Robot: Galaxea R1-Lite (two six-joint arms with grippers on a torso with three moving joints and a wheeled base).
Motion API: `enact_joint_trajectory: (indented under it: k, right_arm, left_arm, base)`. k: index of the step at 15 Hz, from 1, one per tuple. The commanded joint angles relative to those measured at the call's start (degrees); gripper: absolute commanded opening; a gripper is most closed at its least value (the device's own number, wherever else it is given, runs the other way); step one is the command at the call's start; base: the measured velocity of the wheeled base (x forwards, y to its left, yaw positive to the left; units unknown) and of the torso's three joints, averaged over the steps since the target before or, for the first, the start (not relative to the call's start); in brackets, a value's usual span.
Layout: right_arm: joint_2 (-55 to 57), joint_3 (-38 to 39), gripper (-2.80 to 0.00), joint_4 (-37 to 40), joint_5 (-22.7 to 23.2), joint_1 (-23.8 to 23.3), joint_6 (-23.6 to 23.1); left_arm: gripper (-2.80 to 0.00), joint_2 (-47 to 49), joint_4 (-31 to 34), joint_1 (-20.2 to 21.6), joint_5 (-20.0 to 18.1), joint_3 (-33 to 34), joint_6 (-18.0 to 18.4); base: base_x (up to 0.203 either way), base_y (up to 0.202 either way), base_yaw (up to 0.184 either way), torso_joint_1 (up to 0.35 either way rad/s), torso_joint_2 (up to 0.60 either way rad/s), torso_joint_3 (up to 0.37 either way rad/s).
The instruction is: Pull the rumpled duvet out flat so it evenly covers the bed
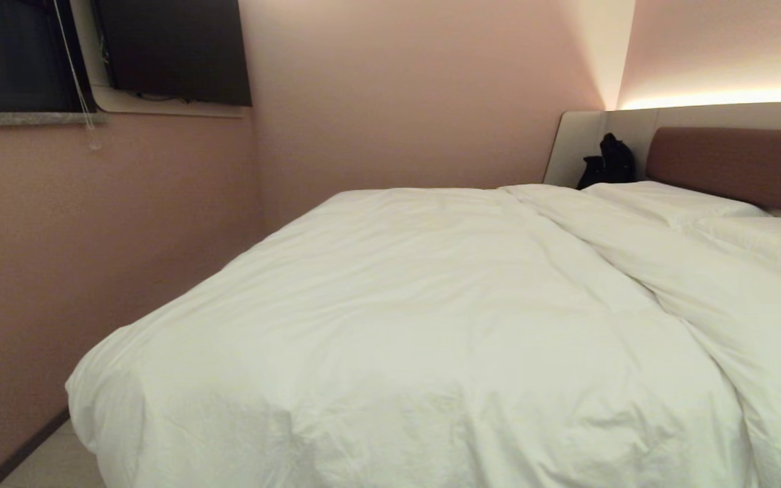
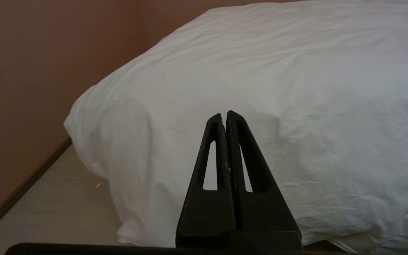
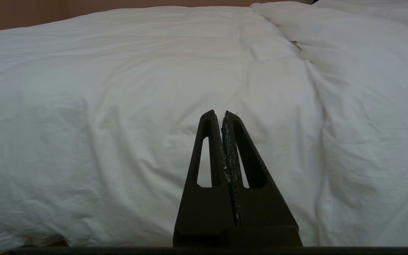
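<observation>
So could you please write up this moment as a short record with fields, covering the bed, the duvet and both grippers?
bed: headboard at the far right, a wall close along the bed's left side
duvet: spread over most of the bed, hanging over the near edge, with a long diagonal ridge on the right part
pillows: flat, white, by the headboard
black item: against the grey panel beyond the pillows
left gripper: shut, empty, short of the duvet's near left corner
right gripper: shut, empty, facing the duvet's near side
</observation>
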Motion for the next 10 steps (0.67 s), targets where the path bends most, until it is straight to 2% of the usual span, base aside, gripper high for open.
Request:
enact_joint_trajectory:
  k: [1,10]
  right_arm:
    - [-0.02,0.01,-2.8,-0.02,0.04,0.0,-0.02]
    - [-0.02,0.01,-2.8,-0.02,0.04,0.0,-0.02]
  left_arm:
    - [-2.8,0.04,-0.01,0.05,0.0,0.0,0.03]
    - [-2.8,0.04,-0.01,0.05,0.0,0.0,0.11]
  base:
    - [0.0,0.194,0.001,0.002,0.0,-0.002]
    - [0.0,0.194,-0.001,0.002,0.0,0.002]
